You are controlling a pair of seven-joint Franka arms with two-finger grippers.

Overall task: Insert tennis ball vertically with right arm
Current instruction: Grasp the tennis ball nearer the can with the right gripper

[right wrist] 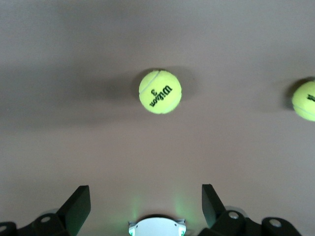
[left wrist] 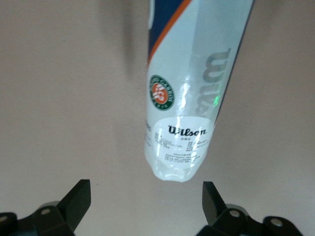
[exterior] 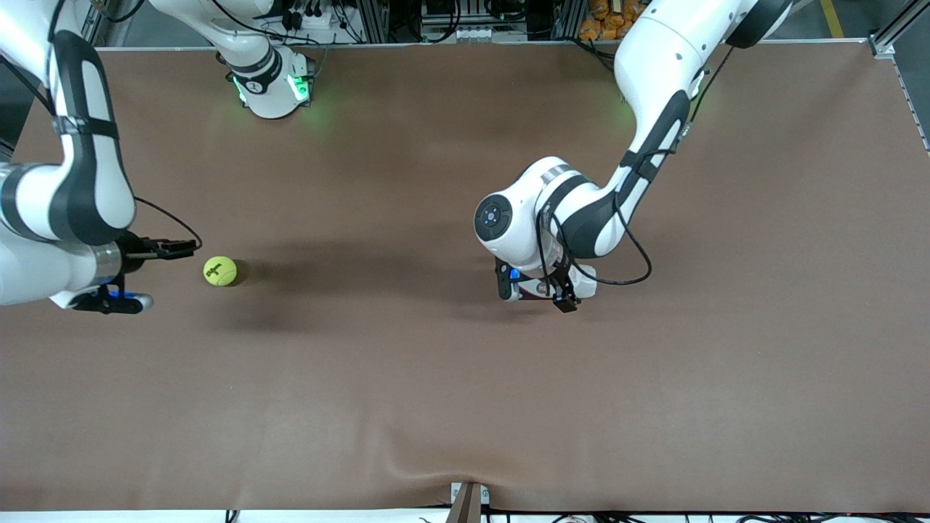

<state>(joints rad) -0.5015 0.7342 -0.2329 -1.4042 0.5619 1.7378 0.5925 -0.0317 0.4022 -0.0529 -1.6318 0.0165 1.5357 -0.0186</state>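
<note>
A yellow tennis ball (exterior: 219,270) (right wrist: 160,92) lies on the brown table toward the right arm's end. My right gripper (exterior: 166,276) (right wrist: 145,196) is open beside the ball on the right arm's side, pointing steeply down, with a gap between them and nothing between its fingers. A clear Wilson ball can (left wrist: 192,98) with a blue and orange label appears to lie on the table, its closed end toward my left gripper (left wrist: 146,189). That left gripper (exterior: 534,292) hangs open near mid-table, just short of the can, touching nothing. In the front view the left hand hides most of the can.
A second yellow ball (right wrist: 305,101) shows at the edge of the right wrist view only. A third arm with green lights shows at the table's back edge. A metal bracket (exterior: 468,503) sits at the front edge.
</note>
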